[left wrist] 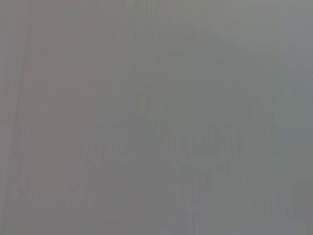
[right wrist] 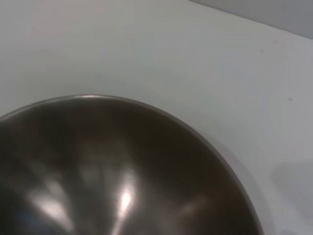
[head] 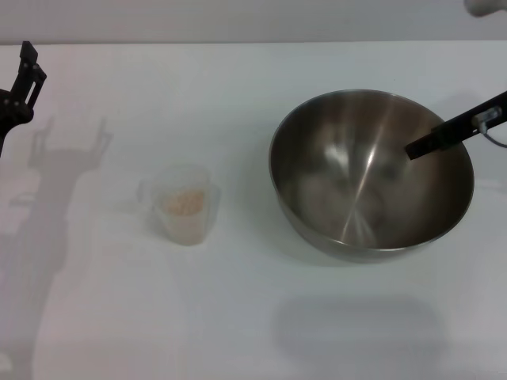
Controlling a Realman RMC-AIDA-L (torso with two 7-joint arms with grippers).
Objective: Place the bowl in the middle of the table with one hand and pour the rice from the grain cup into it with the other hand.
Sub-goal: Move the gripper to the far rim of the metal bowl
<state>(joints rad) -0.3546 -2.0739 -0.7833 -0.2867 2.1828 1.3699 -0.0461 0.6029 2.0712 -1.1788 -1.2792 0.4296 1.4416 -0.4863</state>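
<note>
Bowl on white table

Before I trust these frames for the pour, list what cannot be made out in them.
- Left wrist view: uniform grey, nothing discernible.
- Right claw: head view shows one dark finger over the steel mixing bowl; the right edge cuts the rest, so its state is unclear.
- Left claw: cut by the head view's left edge.
- Rice: depth veiled by the frosted grain cup.
- Right wrist view: bowl cropped, cup absent.
</note>
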